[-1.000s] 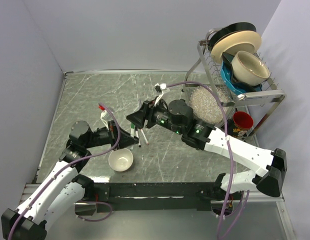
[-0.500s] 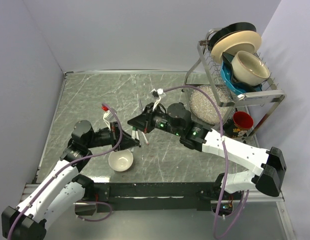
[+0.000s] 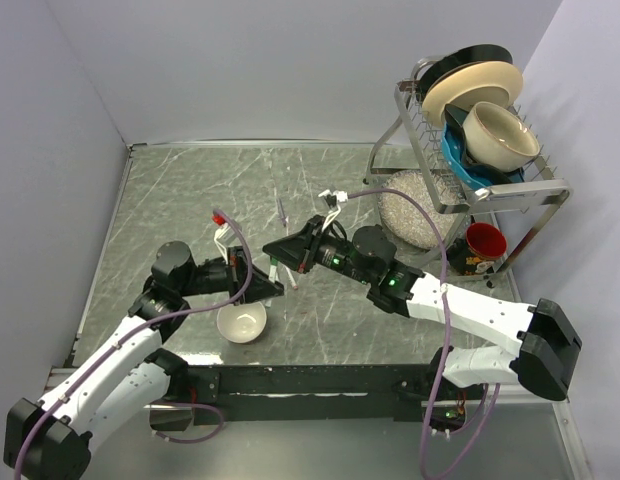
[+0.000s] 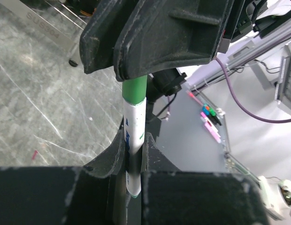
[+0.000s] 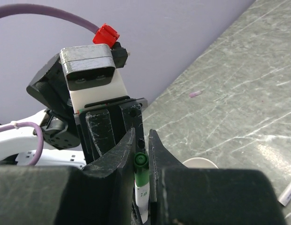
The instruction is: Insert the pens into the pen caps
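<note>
A white pen (image 4: 134,126) stands upright in my left gripper (image 4: 134,145), which is shut on its lower barrel. The green pen cap (image 4: 134,89) sits on the pen's top end. My right gripper (image 5: 141,138) comes from above and is shut on that green cap (image 5: 141,161), with the white barrel (image 5: 142,190) showing below it. In the top view the two grippers meet over the table's middle, the left gripper (image 3: 270,284) just below the right gripper (image 3: 274,247). Two more pens (image 3: 289,277) lie on the table under them. A thin pen (image 3: 281,210) lies farther back.
A white bowl (image 3: 241,322) sits on the table just in front of the grippers. At the back right stands a dish rack (image 3: 430,130) with plates and bowls, a round clear dish (image 3: 410,208) under it and a red cup (image 3: 485,243) beside it.
My right gripper was open a second ago and has closed on the green cap. Both grippers have shifted slightly toward the near side, and the right arm has stretched out lower.
</note>
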`<state>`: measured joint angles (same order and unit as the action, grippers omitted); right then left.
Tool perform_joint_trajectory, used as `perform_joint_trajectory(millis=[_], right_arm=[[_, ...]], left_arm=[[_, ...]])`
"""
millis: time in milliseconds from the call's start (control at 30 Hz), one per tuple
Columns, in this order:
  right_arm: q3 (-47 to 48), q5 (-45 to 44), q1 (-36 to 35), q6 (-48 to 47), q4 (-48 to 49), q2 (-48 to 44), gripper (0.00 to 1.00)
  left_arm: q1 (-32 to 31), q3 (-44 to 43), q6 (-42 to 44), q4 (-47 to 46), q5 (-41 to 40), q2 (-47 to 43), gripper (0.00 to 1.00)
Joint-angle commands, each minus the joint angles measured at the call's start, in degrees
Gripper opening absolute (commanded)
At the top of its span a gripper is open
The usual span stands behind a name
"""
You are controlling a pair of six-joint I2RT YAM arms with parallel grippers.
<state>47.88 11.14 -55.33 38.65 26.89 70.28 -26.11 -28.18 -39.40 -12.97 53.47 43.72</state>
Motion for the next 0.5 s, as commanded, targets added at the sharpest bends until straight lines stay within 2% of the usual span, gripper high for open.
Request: perform_joint_trajectory(millis=[0,233,367,467], right_arm=[[-4.3,15.2,-3.1,3.2,-6.9,-0.3,0.0],[-3.3,18.6,-4.2,1.0,-11.6,0.7,0.0],[-1.6,17.3,-5.5,-1.1,-18.7,1.9,0.0],[-4.1,17.4,-6.2,-0.6,-16.2,1.5,0.0]], left_arm=[[1.4,-3.0,3.4,-11.0,-16.2,-1.3,0.01],[1.5,-3.8,6.5,-7.9,-21.6,-2.1,0.01],[1.4,-7.7,9.4,-3.0,-22.9,-1.0,0.01],[1.5,-8.6,10.0,-3.0,-23.4,-0.7,0.01]])
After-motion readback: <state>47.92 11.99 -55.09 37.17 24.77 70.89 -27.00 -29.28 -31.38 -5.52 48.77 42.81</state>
